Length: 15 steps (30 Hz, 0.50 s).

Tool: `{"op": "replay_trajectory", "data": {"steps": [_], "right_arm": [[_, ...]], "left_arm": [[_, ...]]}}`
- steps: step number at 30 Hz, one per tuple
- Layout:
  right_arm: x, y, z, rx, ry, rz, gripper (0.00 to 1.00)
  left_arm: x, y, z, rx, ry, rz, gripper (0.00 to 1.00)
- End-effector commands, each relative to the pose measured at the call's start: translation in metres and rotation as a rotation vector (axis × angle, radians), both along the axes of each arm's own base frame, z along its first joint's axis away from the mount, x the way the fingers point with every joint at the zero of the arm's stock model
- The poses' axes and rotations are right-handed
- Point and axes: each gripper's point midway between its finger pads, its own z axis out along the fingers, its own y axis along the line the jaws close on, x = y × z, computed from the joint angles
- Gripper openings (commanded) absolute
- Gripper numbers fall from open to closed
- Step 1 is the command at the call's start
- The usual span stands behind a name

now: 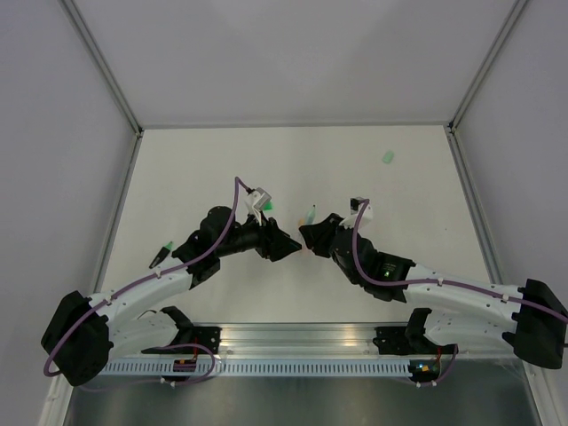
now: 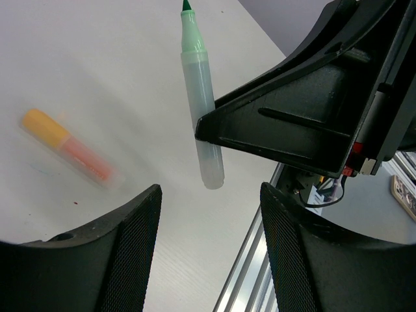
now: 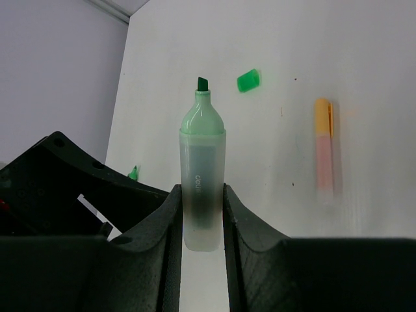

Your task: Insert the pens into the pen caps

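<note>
My right gripper (image 3: pixel 201 192) is shut on the lower body of the pale mint green pen (image 3: pixel 202 162), which is held off the table with its green tip pointing away. In the top view this pen (image 1: pixel 309 214) sticks out of the right gripper (image 1: pixel 308 232). My left gripper (image 2: pixel 209 195) faces it, open and empty, with the pen's butt end (image 2: pixel 211 172) just beyond its fingertips. The orange pen (image 2: pixel 65 146) lies flat on the table (image 3: pixel 323 146). A green pen cap (image 3: pixel 247 80) lies farther off. The dark pen with a green tip (image 1: pixel 160 255) lies at the left.
Another pale green cap (image 1: pixel 387 157) lies far right near the back of the white table (image 1: pixel 293 169). Grey walls and metal posts enclose the table. An aluminium rail (image 1: pixel 293 342) runs along the near edge between the arm bases.
</note>
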Motion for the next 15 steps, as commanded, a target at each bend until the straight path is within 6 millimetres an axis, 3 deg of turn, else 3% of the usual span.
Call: {"op": "replay_trajectory", "data": {"steps": [1,7,13,15], "right_arm": [[0.003,0.013,0.037,0.094,-0.048,-0.010,0.00],[-0.007,0.029,0.041,0.119,-0.052,0.027,0.00],[-0.013,0.040,0.044,0.110,-0.058,0.049,0.00],[-0.014,0.042,0.046,0.114,-0.065,0.060,0.00]], "left_arm": [[0.008,-0.005,0.016,-0.022,-0.064,0.006,0.67],[0.006,-0.007,0.018,-0.045,-0.049,0.000,0.61],[0.008,-0.004,0.024,-0.058,-0.058,0.024,0.30],[0.004,-0.003,0.029,-0.073,-0.071,0.015,0.11]]}}
